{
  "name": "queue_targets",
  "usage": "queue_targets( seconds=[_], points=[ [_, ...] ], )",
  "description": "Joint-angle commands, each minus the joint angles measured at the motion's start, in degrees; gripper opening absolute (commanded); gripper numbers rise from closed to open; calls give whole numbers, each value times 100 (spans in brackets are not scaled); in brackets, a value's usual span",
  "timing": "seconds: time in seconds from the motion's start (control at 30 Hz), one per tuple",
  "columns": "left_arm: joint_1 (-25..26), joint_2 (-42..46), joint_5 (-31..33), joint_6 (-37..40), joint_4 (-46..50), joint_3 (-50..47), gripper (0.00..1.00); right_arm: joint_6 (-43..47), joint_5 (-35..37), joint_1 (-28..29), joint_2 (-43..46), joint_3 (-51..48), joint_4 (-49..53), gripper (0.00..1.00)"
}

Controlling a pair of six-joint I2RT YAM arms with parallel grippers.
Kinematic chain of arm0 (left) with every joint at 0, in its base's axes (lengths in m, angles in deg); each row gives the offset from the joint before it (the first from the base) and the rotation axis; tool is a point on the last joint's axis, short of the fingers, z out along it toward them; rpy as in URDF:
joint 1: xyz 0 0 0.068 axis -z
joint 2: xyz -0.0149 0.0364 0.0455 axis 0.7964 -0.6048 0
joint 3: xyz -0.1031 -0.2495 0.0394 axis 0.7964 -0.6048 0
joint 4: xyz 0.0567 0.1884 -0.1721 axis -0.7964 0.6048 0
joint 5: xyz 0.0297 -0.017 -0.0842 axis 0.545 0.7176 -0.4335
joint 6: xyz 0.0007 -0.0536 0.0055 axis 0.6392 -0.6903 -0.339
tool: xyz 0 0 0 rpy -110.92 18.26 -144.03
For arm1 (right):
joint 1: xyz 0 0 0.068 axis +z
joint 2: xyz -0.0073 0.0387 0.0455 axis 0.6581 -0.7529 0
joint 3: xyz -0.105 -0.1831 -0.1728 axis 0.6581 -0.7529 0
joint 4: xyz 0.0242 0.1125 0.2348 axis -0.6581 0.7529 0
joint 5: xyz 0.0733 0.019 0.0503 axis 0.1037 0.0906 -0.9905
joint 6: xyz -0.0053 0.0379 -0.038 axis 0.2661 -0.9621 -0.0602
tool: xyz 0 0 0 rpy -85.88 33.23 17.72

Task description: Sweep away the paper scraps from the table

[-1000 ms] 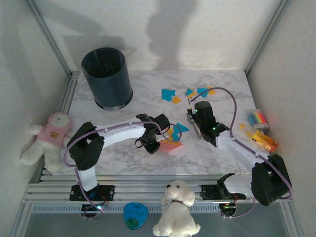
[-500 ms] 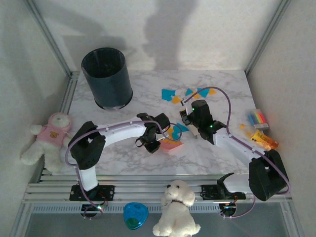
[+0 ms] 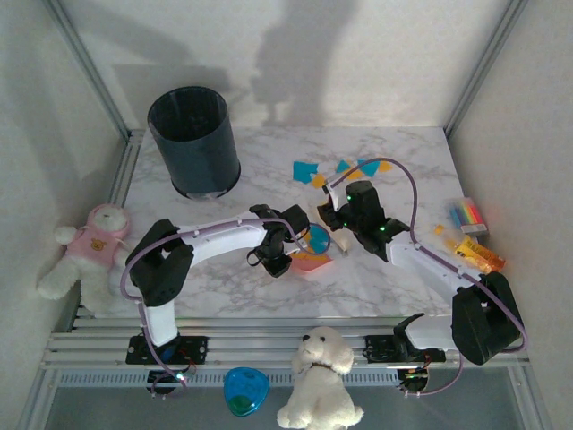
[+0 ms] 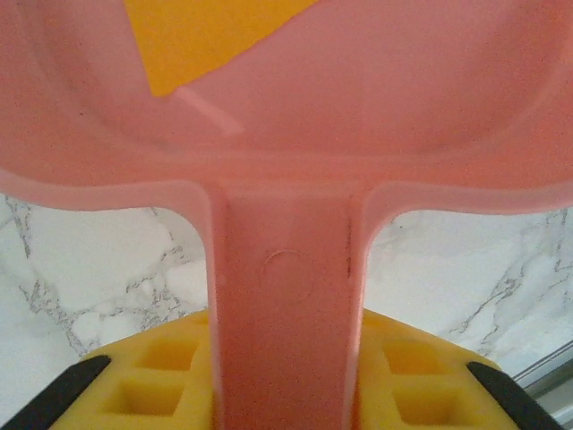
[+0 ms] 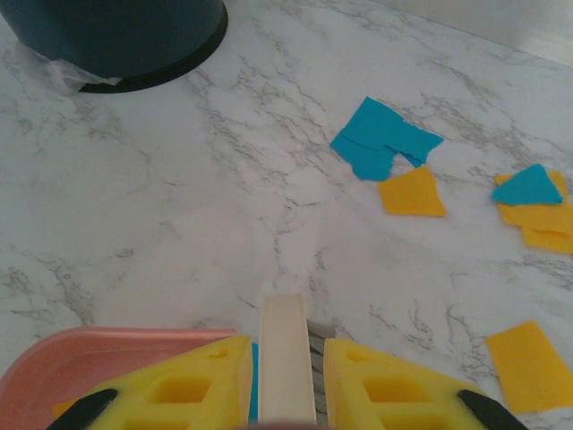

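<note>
Top external: the right jaws, pinching a brush (image 5: 286, 358), have slid left to the dustpan (image 3: 309, 262) clamped in the left jaws. That stroke looks done; far scraps (image 3: 304, 170) still litter the desk (image 3: 206, 287).

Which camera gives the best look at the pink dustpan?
Left wrist: the dustpan is close up, its handle between the yellow fingers, an orange scrap inside. The top view has a small pink patch half under the left arm; the right wrist catches one rim corner.
</note>
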State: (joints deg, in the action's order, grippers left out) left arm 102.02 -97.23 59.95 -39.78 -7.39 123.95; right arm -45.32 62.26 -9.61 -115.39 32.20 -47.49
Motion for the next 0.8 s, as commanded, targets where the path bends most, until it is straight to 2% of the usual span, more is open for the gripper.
queue_targets(
  seconds=[0.0,0.43,0.77],
  points=[
    [-54,-97,126,80,174,116,0,-245,-375,68,111,111,270,0],
    [-54,-105,131,84,166,142,0,-387,-493,69,425,155,429,0],
    [-54,-73,106,86,143,85,0,-809,730,69,669,-2,77,0]
  ],
)
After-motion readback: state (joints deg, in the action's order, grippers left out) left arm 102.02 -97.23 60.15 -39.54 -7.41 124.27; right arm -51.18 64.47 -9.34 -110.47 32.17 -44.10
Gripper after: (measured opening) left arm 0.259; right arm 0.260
